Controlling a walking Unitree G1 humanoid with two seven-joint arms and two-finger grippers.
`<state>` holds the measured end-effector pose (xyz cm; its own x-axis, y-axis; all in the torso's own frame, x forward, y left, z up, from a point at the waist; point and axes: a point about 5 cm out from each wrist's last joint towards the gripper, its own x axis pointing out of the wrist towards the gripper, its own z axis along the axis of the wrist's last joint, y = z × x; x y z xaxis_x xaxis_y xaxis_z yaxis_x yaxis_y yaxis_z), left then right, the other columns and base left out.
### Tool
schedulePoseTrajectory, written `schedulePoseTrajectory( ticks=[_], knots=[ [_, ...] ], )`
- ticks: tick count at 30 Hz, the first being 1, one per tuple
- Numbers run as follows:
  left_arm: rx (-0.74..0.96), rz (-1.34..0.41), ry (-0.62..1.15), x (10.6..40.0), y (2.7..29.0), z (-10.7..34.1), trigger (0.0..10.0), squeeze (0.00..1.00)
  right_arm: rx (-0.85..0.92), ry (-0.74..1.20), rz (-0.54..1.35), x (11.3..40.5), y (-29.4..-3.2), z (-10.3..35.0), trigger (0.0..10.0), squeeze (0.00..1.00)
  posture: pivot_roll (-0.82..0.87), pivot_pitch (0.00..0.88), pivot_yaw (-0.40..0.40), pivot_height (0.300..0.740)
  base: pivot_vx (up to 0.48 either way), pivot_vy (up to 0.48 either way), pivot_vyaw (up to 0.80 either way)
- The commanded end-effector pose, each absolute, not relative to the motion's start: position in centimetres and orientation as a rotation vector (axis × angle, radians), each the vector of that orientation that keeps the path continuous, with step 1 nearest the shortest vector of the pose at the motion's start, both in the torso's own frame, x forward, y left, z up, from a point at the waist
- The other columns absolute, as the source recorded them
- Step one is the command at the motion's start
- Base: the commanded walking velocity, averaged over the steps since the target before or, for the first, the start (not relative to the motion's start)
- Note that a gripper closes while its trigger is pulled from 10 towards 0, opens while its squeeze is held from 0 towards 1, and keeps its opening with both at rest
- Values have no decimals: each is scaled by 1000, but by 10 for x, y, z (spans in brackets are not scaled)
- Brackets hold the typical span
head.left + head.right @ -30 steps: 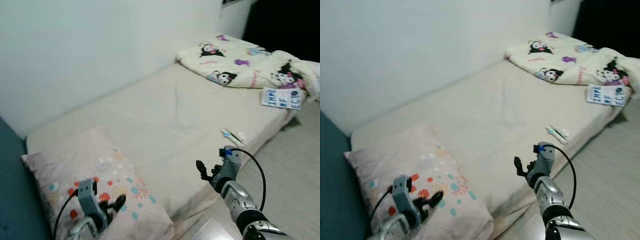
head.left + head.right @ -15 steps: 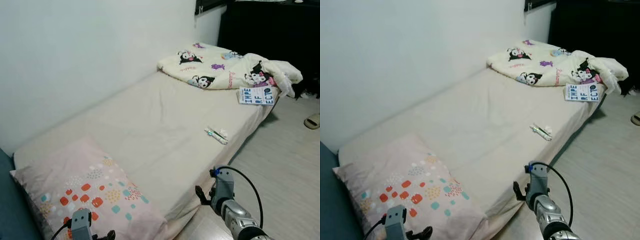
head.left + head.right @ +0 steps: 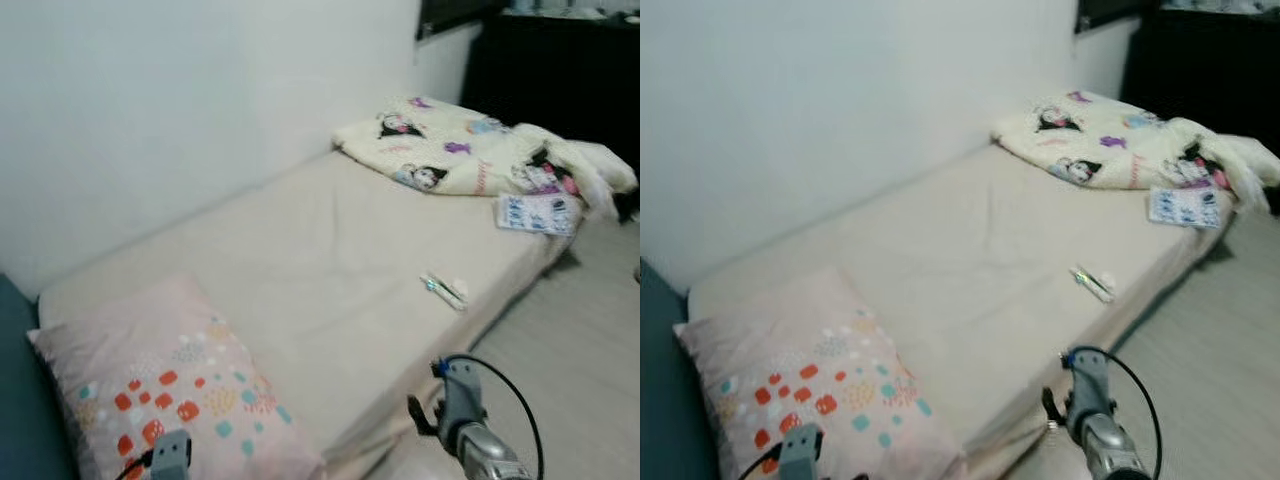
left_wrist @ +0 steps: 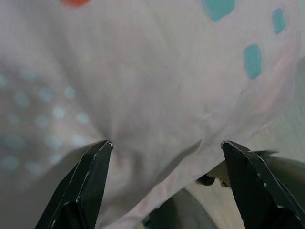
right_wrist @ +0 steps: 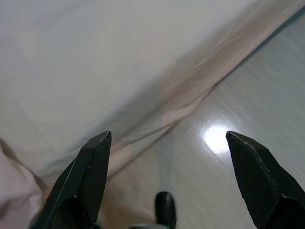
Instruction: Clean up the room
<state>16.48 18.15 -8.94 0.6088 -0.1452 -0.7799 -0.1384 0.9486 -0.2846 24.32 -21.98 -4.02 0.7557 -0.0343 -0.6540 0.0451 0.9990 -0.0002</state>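
Nothing looks tidied yet: both the left gripper [image 4: 164, 148] and right gripper [image 5: 167, 143] hang wide apart and empty, pillow [image 3: 170, 385] just under the left jaws, while blanket [image 3: 470, 150], booklet [image 3: 537, 213] and toothbrush [image 3: 443, 290] wait well beyond them.

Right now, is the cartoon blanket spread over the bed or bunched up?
Bunched up. The blanket lies crumpled in a heap at the far end of the mattress, whose sheet is mostly bare.
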Motion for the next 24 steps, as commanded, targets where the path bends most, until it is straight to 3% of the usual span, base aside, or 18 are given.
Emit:
schedulePoseTrajectory(
  ticks=[1,5,13,21,24],
  knots=[
    [-315,11,982,152,187,-95,10000,0,43,767,-61,232,-218,-50,10000,0,-150,0,67,740,0,-454,744],
    [-316,15,989,150,188,-96,10000,0,53,775,-78,227,-219,-52,10000,0,-156,0,78,740,0,-459,744],
    [-315,25,1019,140,192,-99,10000,0,71,810,-93,218,-219,-59,10000,0,-150,0,77,740,0,-463,0],
    [-317,29,1029,137,193,-100,10000,0,79,823,-78,216,-217,-60,10000,0,-149,1,77,740,0,-467,796],
    [-316,25,1033,137,192,-100,10000,0,108,818,-99,217,-217,-59,10000,0,-150,0,78,740,0,-469,0]
  ],
)
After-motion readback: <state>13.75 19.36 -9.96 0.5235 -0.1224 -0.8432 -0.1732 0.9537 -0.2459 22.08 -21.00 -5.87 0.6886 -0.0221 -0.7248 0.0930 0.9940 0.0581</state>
